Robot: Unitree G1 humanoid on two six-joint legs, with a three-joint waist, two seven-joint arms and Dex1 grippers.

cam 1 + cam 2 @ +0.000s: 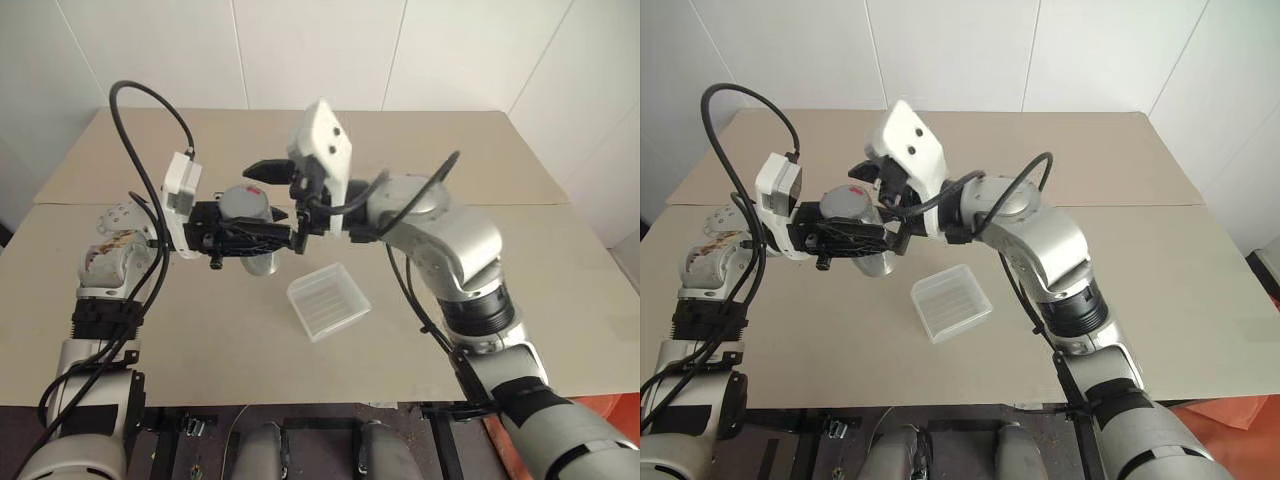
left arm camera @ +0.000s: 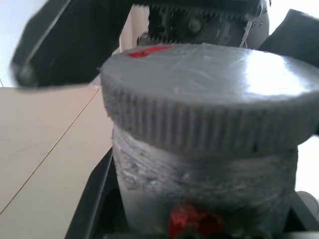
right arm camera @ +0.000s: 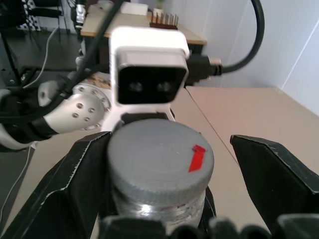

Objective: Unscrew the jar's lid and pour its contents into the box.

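My left gripper (image 1: 250, 238) is shut on the jar (image 1: 252, 258) and holds it in the air above the table, left of the box (image 1: 328, 300). The grey lid (image 3: 159, 159) sits on the jar and has a red mark on its flat top. My right gripper (image 3: 169, 174) is open, with one finger on each side of the lid; one finger (image 3: 75, 184) is close against the rim and the other (image 3: 274, 174) stands well apart. The lid's ribbed edge (image 2: 209, 124) shows close up in the left wrist view. The contents are hidden. The box lies empty on the table.
The beige table (image 1: 520, 290) has a seam running across it and ends at a white wall at the back. Black cables (image 1: 150, 110) loop above my left wrist. The left wrist's white camera housing (image 3: 149, 69) sits just left of the jar.
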